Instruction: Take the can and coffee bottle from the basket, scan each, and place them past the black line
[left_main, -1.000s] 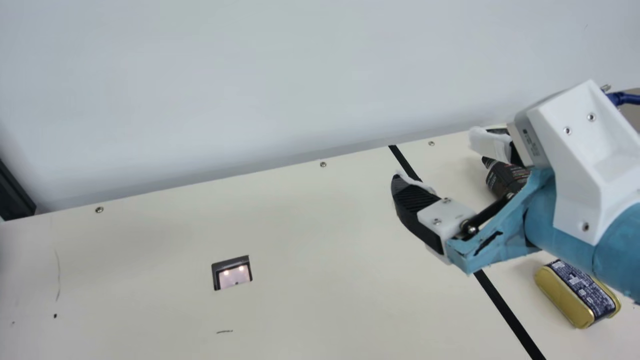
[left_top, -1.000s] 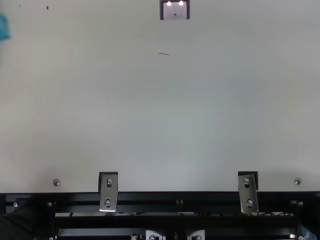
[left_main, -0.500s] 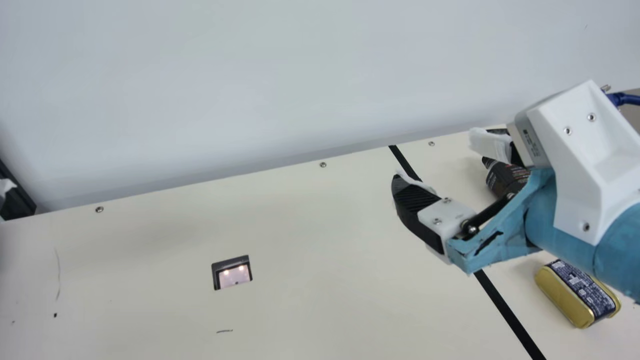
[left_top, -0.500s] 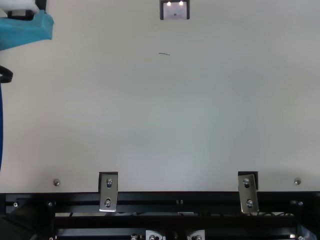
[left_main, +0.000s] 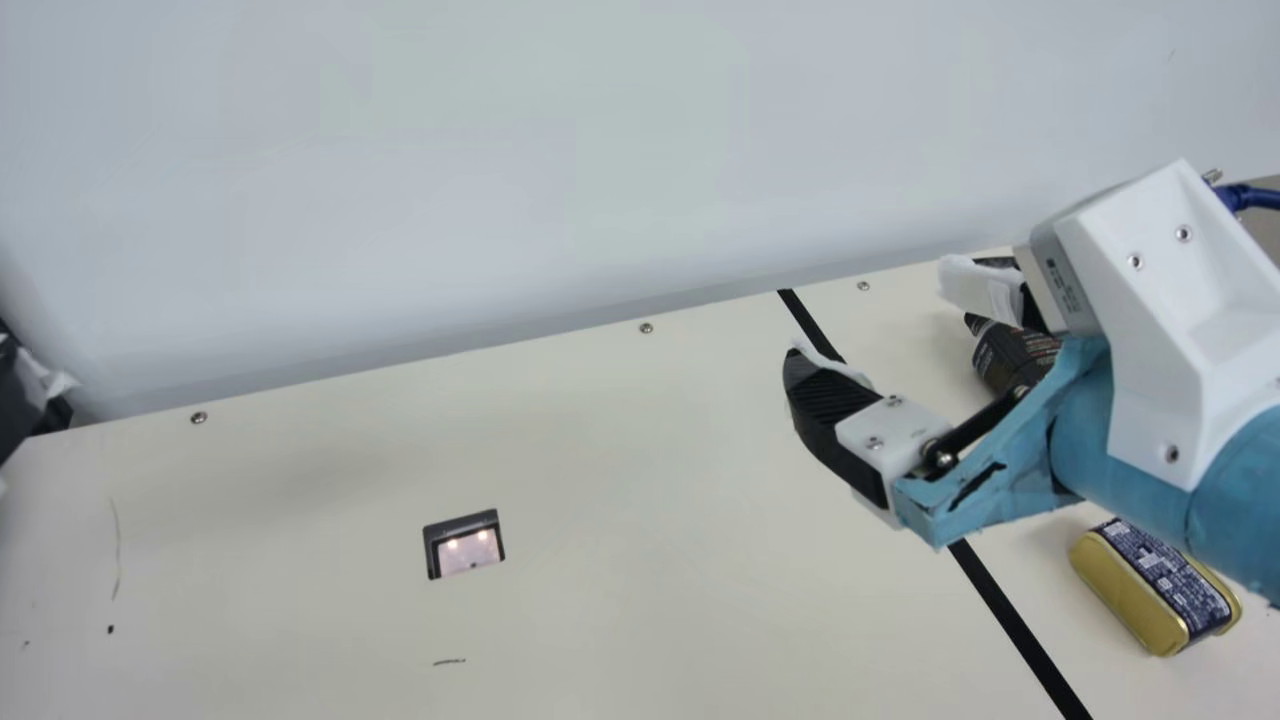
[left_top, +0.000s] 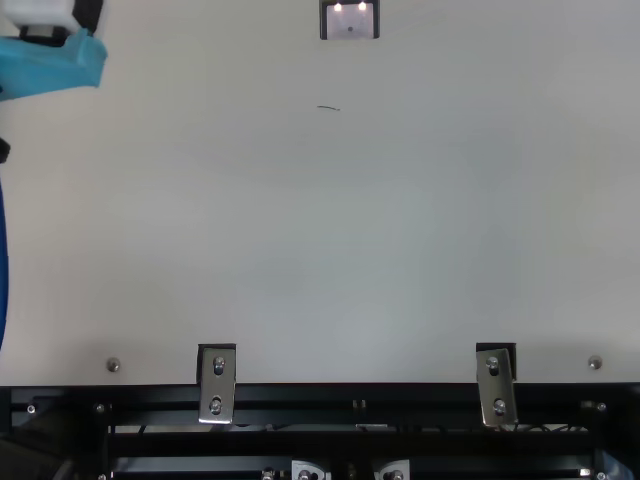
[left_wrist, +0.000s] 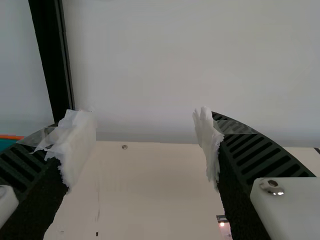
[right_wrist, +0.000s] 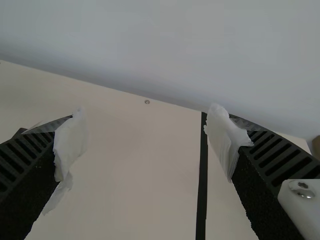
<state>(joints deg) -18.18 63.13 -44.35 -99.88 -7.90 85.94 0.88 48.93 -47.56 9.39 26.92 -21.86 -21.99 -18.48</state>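
Main view: right end effector (left_main: 875, 322) hangs above the tabletop (left_main: 650, 450), across the black line (left_main: 1020, 620); state, released, its two padded fingers spread well apart. Coffee bottle (left_main: 1012, 358), dark with pale print, lies past the line, partly hidden behind this end effector; contact cannot be judged from this angle. Can (left_main: 1160, 590), gold with a dark blue label band, rests on the tabletop, also past the line, in front of the right end effector in this view and apart from its fingers. The blue-covered right forearm (left_main: 1135, 465) crosses the view between can and bottle, its lower edge close to the can's upper side. Left end effector (left_main: 25, 390) shows partly at the left edge, well apart from both items. Left wrist view confirms its state: released, padded fingers wide apart. Scanner window (left_main: 467, 548), dark-framed with two lit spots, is set into the tabletop on the opposite side of the line from can and bottle. Also noted: black post (left_wrist: 50, 55) and an orange edge (left_wrist: 11, 137) in left wrist view; two metal brackets (left_top: 217, 385) along the tabletop's edge, top view.
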